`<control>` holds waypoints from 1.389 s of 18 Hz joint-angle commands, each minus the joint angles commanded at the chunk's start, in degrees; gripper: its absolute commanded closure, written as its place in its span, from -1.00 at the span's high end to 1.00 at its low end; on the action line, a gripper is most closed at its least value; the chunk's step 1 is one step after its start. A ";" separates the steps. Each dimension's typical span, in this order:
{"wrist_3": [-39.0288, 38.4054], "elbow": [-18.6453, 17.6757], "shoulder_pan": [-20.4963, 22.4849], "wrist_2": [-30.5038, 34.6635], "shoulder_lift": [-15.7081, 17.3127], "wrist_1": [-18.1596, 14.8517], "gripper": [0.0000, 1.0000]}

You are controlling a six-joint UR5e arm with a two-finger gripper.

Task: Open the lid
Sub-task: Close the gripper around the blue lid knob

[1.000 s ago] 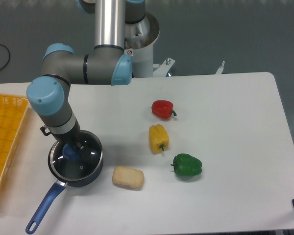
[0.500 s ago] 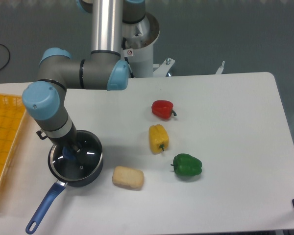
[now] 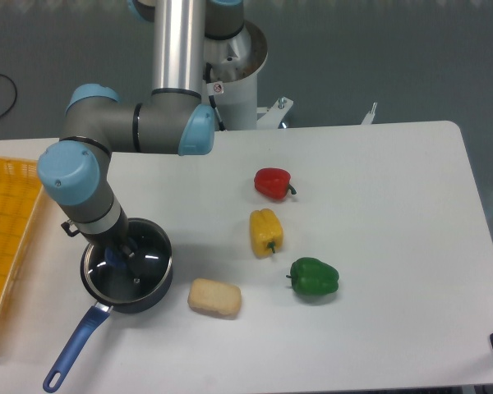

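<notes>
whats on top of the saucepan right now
The glass lid sits on the saucepan, with the gripper down at its blue knob. The arm hides the jaws and most of the knob; the pan's contents are unclear.

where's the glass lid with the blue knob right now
The round clear glass lid sits on the dark saucepan at the table's front left, under the gripper, left of the pale bread piece.

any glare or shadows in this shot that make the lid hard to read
In the fixed camera view: small white glints sit on the glass lid, which reads dark over the saucepan; the wrist hides most of the gripper and the blue knob, so its jaws are unreadable; shadows under the peppers are soft; the image is sharp.
</notes>
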 joint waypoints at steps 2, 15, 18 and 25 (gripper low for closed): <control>0.09 0.00 0.00 0.00 -0.09 0.00 0.92; 0.09 0.00 -0.09 0.00 -0.09 -0.09 0.64; 0.09 0.00 0.00 0.00 0.00 -0.09 0.58; 0.00 0.00 0.00 0.00 0.00 -0.09 0.41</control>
